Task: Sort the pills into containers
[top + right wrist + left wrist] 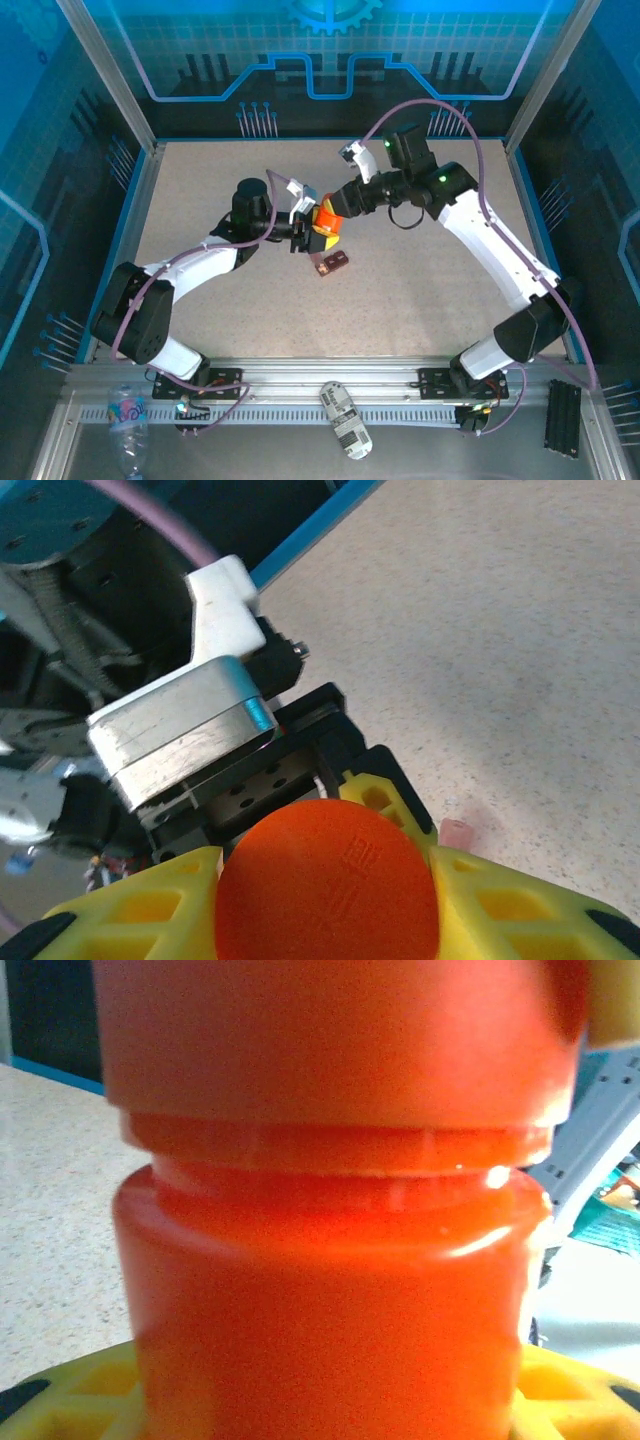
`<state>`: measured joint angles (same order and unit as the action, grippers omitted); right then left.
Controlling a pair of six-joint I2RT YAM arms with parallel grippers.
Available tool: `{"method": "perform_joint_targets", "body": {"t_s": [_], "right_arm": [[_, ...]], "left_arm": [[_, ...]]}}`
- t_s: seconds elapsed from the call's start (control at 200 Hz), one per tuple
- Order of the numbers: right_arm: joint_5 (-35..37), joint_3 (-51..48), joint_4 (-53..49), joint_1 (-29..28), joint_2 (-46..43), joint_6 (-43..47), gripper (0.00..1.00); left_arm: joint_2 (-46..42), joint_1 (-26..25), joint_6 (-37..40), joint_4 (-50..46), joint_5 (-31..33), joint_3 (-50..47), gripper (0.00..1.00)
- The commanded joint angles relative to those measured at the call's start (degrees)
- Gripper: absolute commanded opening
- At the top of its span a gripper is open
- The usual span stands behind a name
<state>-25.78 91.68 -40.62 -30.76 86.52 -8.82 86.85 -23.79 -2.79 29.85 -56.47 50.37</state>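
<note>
Tabletop [200, 180]: pale speckled sheet, matte, flat. Looks grippy enough that small things will not slide far.

Orange bottle [325, 222]: held in the air over mid-tabletop, between the two arms. Smooth, glossy, translucent plastic, cylindrical, with a stepped neck ring under the lid. Judged light and stiff, but slick, so it could twist in a loose hold. Cannot tell its contents through the wall. The left claw [303, 232] grips the body below the neck, with yellow ribbed fingers [70, 1400] on either side. The straight wall there is the sensible place to hold.

Cap [325, 880]: orange and round, wider than the body, with faint moulded marks on top. The right claw [325, 905] is clamped on it, a yellow pad against each flank. Judged to need a firm squeeze and a turn, with the body hold resisting. A slip on the rim is the likely failure.

Tray [333, 264]: dark red-brown, small, flat and rectangular. It lies on the tabletop just beside and nearer than the bottle, apart from both claws. Its compartments are too small to make out. Judged light and easily nudged, so pour from above rather than touch it.

Pink bit [455, 832]: tiny and pale, on the tabletop past the right pad. Cannot tell what it is.
</note>
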Motion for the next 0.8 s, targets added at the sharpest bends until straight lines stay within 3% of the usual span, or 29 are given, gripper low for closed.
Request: {"method": "perform_joint_targets", "body": {"t_s": [0.0, 0.12, 0.205, 0.31, 0.375, 0.47, 0.535, 0.65, 0.795], "right_arm": [[10.8, -6.0, 4.6, -5.6, -0.3, -13.8, 0.4], [20.1, -10.8, 11.6, -9.0, -0.6, -22.5, 0.42], [20.7, -11.6, 14.3, -9.5, 0.5, -25.0, 0.43], [18.6, -9.4, 14.1, -8.3, 1.7, -24.2, 0.45], [15.8, -8.4, 14.1, -6.5, 0.7, -22.9, 0.51], [10.0, -8.3, 16.1, -2.7, -3.3, -20.2, 0.69], [4.5, -8.8, 16.9, 0.1, -6.5, -18.0, 0.76], [-5.1, -8.6, 14.3, 5.4, -9.8, -13.0, 0.83], [-14.5, -2.7, 2.4, 9.2, -7.2, -1.9, 0.85]], "left_arm": [[-2.1, -0.8, 0.9, 8.2, 8.7, 0.9, 0.0], [-3.1, -3.1, 4.3, 8.2, 17.7, -0.4, 0.0], [-3.1, -4.0, 4.9, 10.2, 22.0, -1.8, 0.0], [-2.2, -3.9, 4.3, 10.7, 22.3, -2.1, 0.0], [-1.7, -3.7, 4.6, 10.0, 21.3, -2.0, 0.0], [-0.7, -2.4, 3.7, 10.1, 17.9, -1.8, 0.0], [-0.4, -1.5, 3.2, 10.3, 15.6, -1.8, 0.0], [-0.2, -0.1, 2.7, 10.2, 9.2, -1.3, 0.0], [0.1, 0.4, 2.4, 8.8, 1.6, 0.1, 0.0]]}}
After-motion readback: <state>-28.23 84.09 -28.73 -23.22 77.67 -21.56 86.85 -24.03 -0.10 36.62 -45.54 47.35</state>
